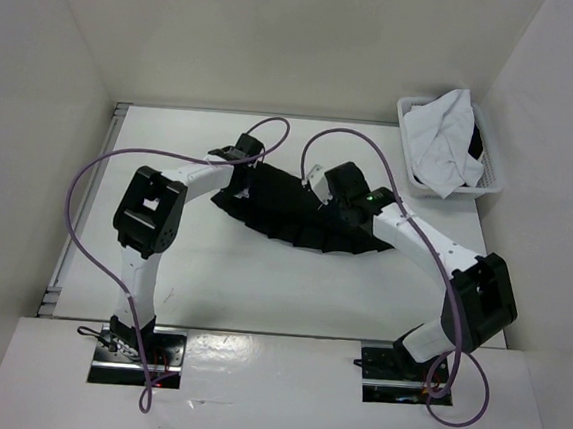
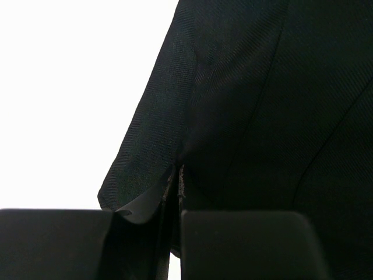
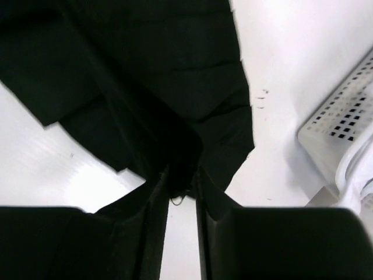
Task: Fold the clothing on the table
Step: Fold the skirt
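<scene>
The clothing (image 1: 297, 213), a black pleated skirt, lies spread across the middle of the white table (image 1: 260, 288). My left gripper (image 1: 241, 162) sits at its upper left corner. In the left wrist view the gripper (image 2: 176, 198) is shut on an edge of the clothing (image 2: 245, 105). My right gripper (image 1: 319, 189) is over the skirt's upper right part. In the right wrist view its jaws (image 3: 182, 175) stand narrowly apart, and a fold of the clothing (image 3: 163, 76) fills the gap at the tips, with a loose thread hanging below.
A white plastic basket (image 1: 488, 182) holding a white garment (image 1: 444, 138) stands at the back right; its perforated wall (image 3: 344, 116) shows in the right wrist view. White walls enclose the table on three sides. A grey rail (image 1: 76, 231) runs along the left edge.
</scene>
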